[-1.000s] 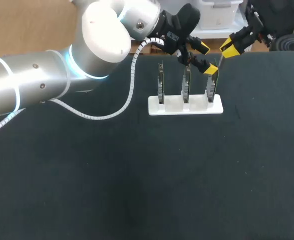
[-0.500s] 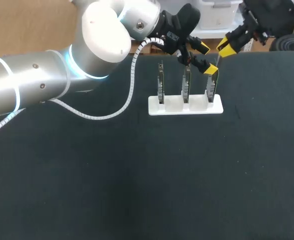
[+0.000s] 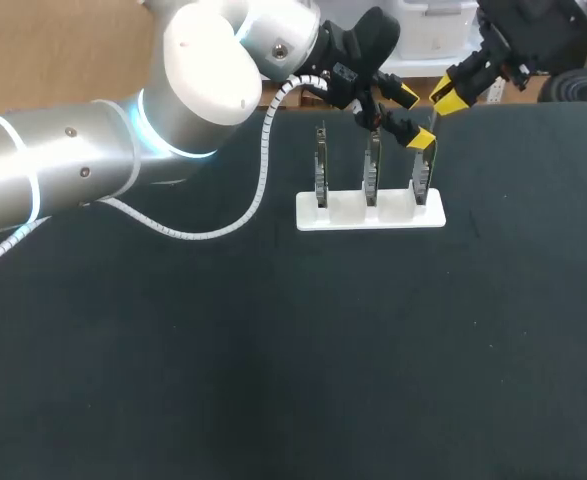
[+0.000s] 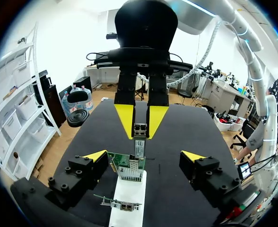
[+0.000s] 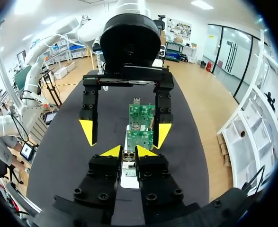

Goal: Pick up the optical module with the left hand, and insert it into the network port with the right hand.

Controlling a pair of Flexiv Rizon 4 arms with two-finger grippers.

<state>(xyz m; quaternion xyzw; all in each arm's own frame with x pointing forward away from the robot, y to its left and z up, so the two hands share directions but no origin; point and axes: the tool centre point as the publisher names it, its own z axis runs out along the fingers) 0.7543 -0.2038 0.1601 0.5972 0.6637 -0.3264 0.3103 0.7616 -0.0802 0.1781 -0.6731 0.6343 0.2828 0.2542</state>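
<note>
The white rack (image 3: 370,212) is set by the far edge of the worktop (image 3: 273,350), open surface before it. Left jaws are spread astride the end board (image 4: 124,163); right jaws are clamped on the optical module (image 4: 139,134).

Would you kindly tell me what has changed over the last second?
The right claw, shut on the small metal optical module, shifted a little leftward toward the open left claw. Nothing was grasped or released. That left claw and the white holder with its three upright green circuit boards stayed put.
</note>
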